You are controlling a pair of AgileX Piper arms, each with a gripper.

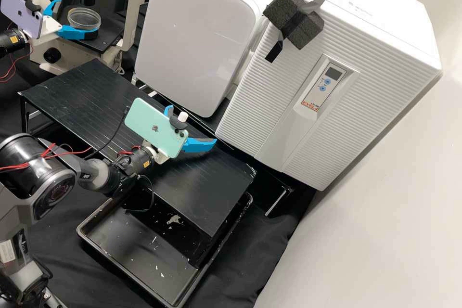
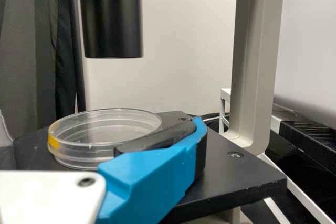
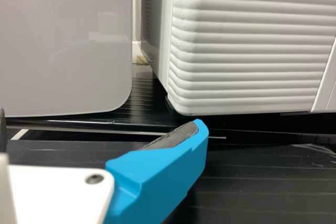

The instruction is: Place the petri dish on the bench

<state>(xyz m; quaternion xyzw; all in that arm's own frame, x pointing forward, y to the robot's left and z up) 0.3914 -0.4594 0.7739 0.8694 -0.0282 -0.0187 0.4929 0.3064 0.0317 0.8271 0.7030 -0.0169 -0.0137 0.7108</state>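
Apparent step, grasping: with the clear round plastic petri dish on the black microscope stage, between the parted jaws of the left gripper (right gripper likewise open), close the left jaws, lift, and transfer to the black slatted surface.

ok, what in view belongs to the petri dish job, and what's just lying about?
Job:
petri dish, at the microscope stage
left gripper, open around the dish
black bench, presumably the target

Just there, I'd judge:
black tray with pale scraps
dark foam block taped to the ribbed white cabinet
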